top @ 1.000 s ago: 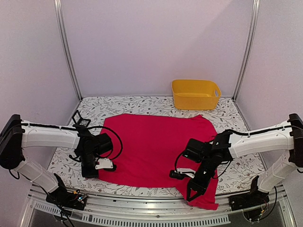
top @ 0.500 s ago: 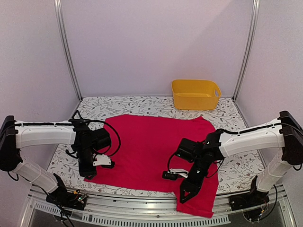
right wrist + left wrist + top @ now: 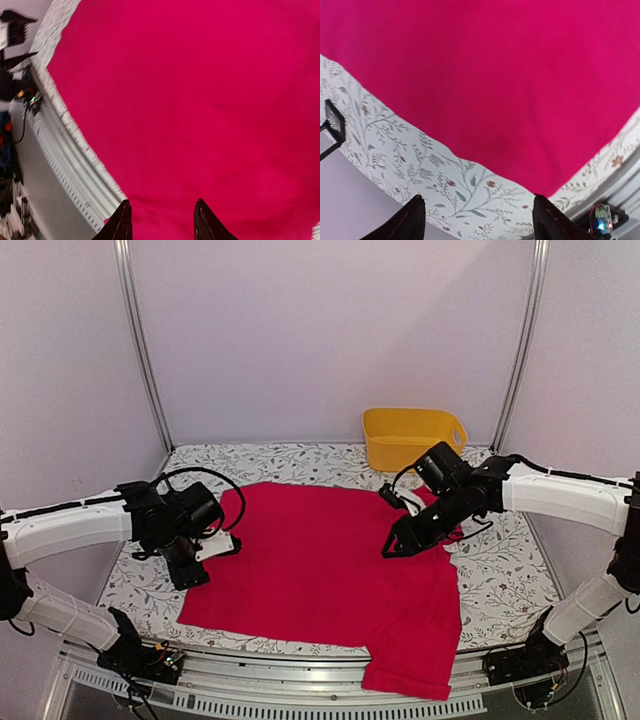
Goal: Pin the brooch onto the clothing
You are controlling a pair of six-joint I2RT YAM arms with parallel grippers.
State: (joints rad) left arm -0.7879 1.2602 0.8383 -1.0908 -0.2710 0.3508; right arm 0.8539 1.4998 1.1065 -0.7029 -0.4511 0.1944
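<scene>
Red-pink T-shirt [image 3: 320,560] on floral tablecloth [image 3: 500,580], left gripper [image 3: 479,201] and right gripper [image 3: 162,202] parted

Counted one red-pink T-shirt [image 3: 320,560], just the one. Spotted one yellow basket [image 3: 412,455] and one floral tablecloth [image 3: 500,575]. Tallied two arms, and called them off: left arm [image 3: 70,530], right arm [image 3: 565,495]. Made out two grippers too, the left gripper [image 3: 480,220] and the right gripper [image 3: 161,222], with two dark fingers [image 3: 412,222] apiece. Logged two metal posts [image 3: 140,345] to finish.
</scene>
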